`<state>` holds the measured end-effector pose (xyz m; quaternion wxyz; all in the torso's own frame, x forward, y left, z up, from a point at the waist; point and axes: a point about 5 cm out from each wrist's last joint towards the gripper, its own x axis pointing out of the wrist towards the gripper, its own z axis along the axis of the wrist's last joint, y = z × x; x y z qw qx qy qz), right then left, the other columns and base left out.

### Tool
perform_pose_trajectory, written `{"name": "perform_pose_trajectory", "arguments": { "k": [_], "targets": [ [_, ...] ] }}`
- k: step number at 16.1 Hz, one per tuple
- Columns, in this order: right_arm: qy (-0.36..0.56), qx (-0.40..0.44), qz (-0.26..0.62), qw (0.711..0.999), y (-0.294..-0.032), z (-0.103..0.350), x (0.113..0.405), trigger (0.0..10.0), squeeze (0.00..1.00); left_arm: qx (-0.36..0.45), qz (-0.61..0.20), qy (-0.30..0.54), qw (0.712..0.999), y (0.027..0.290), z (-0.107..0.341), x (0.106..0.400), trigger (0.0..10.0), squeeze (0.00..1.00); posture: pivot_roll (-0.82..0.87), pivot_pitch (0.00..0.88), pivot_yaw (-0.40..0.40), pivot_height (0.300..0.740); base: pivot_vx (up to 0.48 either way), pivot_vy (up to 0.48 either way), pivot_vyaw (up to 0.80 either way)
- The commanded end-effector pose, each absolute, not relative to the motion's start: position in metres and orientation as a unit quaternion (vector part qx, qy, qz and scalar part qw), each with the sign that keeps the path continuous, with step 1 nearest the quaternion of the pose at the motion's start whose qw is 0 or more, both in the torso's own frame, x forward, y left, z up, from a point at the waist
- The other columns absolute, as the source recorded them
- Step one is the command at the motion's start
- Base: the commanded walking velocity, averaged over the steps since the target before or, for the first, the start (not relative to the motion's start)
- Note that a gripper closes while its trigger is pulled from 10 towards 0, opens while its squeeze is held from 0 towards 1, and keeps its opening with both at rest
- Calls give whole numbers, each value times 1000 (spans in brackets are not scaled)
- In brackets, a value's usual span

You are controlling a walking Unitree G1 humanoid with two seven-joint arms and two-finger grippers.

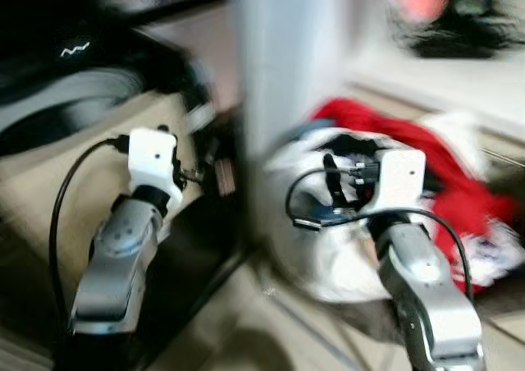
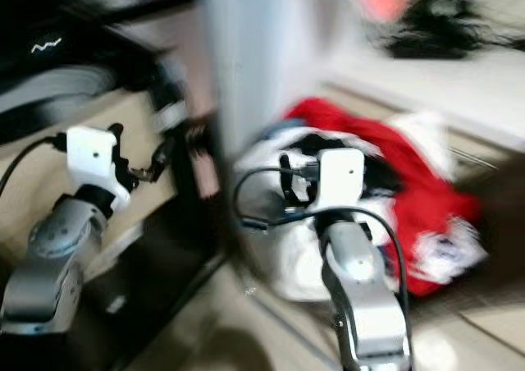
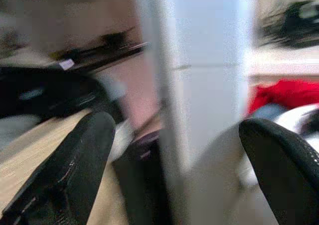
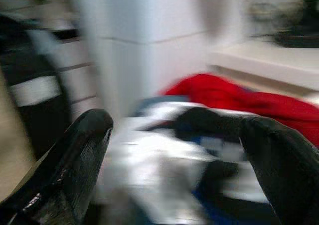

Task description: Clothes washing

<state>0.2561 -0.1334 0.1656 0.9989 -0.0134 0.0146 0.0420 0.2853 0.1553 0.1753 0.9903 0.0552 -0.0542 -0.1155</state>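
Laundry pile (image 1: 426,182) lies centre-right of the frame — dead ahead of right gripper (image 4: 174,150), jaws spread | left gripper (image 3: 174,150) spread too, facing the white post (image 1: 287,67) — right arm nearer.

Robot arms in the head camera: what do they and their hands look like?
Both arms are silver-grey metal with white wrist housings and looping black cables. The left hand and right hand each have two long, glossy black fingers with rounded tips. No markings are legible through the blur.
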Motion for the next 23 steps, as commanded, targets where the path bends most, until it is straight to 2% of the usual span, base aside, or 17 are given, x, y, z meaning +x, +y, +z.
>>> {"name": "perform_pose_trajectory", "arguments": {
  "k": [1,6,7,10,12,17,23],
  "targets": [
    [10,-19,33,999,-140,166,254,10000,0,50,-135,-54,988,145,175,285,10000,0,-99,0,33,740,371,0,0],
    [7,-17,48,999,-139,168,255,10000,0,54,-125,-50,990,150,174,285,10000,0,-88,0,26,740,368,0,0],
    [13,-41,65,997,-137,167,255,10000,0,59,-117,-47,990,154,173,283,10000,0,-83,0,23,740,368,0,0],
    [20,-50,79,995,-133,165,254,10000,0,61,-112,-41,991,158,170,278,10000,0,-78,0,19,740,366,0,800],
    [22,-25,76,997,-132,162,253,10000,0,60,-109,-35,992,160,168,276,10000,0,-74,0,16,740,304,0,0],
    [33,-19,69,997,-134,158,249,10000,0,52,-123,-37,990,153,169,277,10000,0,-86,0,27,740,0,0,0],
    [33,-14,56,998,-139,158,246,10000,0,48,-128,-37,990,151,169,279,10000,0,-97,0,33,740,0,349,0]
  ]
}}
